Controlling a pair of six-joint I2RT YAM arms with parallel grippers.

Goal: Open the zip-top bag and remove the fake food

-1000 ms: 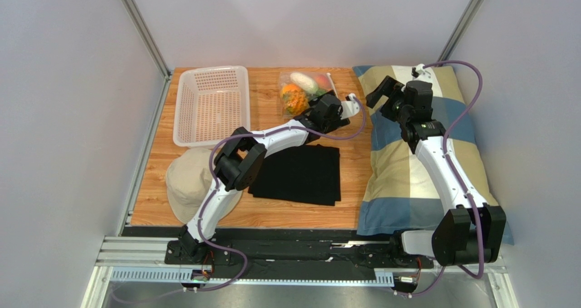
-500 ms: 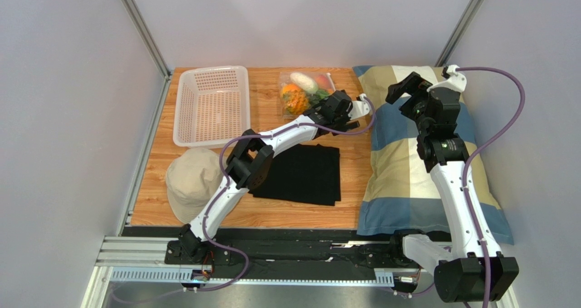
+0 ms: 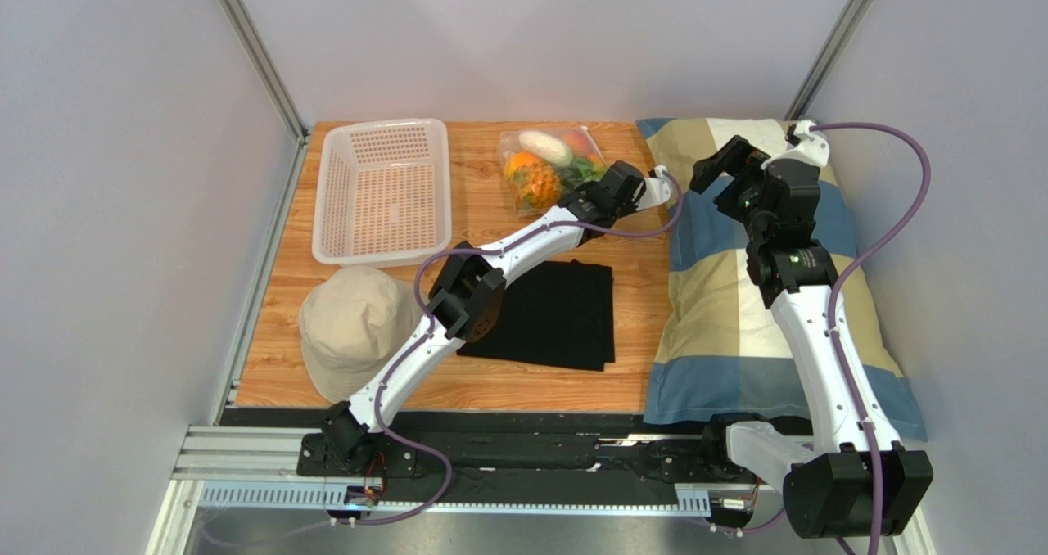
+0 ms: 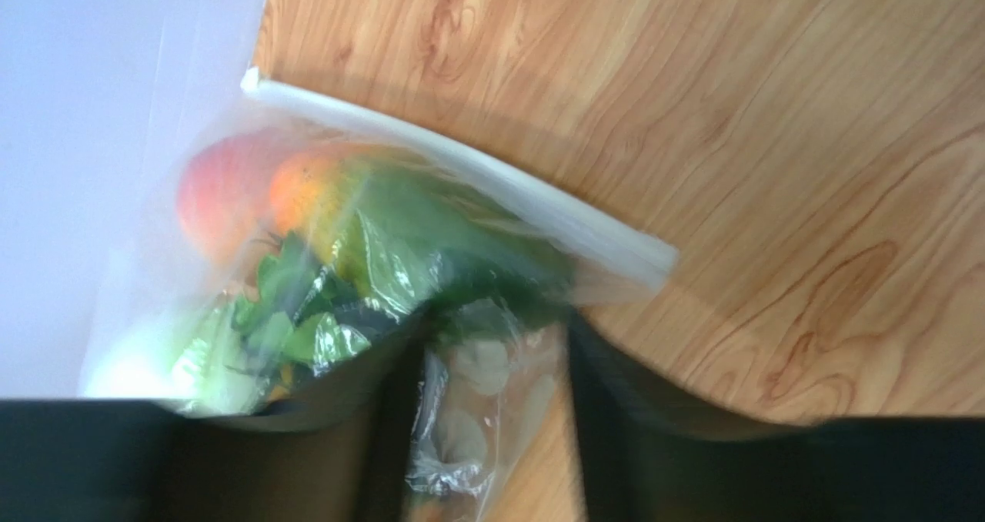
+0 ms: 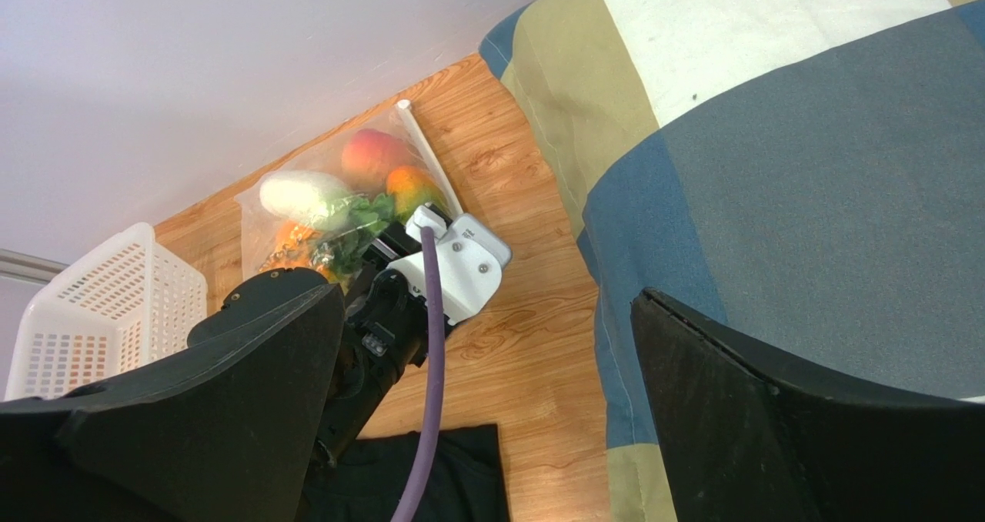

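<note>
My left gripper (image 3: 583, 184) is out at the far side of the table (image 3: 634, 322), right at the near edge of the bag (image 3: 550, 160). On the left wrist camera the two dark fingers (image 4: 347, 430) stand partly apart. A crumpled fold of the bag's clear plastic lies in the gap between them. I can't tell whether either finger actually presses on that fold. The jaws are not closed on it.

The bag lies flat on the wood by the back wall, between the basket (image 3: 381, 193) and the pillow (image 3: 714, 310). Its white zip strip (image 4: 463, 170) runs along the side facing the pillow and looks sealed along the length I can see. The food (image 3: 536, 174) is all inside. I can make out a peach (image 4: 214, 199) and an orange-green mango (image 4: 312, 193) up by the strip. There are green leaves (image 4: 289, 314) nearer my fingers and a white piece (image 5: 295, 193) on the basket side.

My right gripper (image 3: 720, 162) hangs over the far end of the pillow, well off the bag. On its wrist camera the fingers (image 5: 231, 372) are spread wide with nothing between them and touch nothing. That same view looks down on the left wrist beside the bag.

A black cloth (image 3: 554, 316) and a beige hat (image 3: 351, 334) lie nearer the arm bases.
</note>
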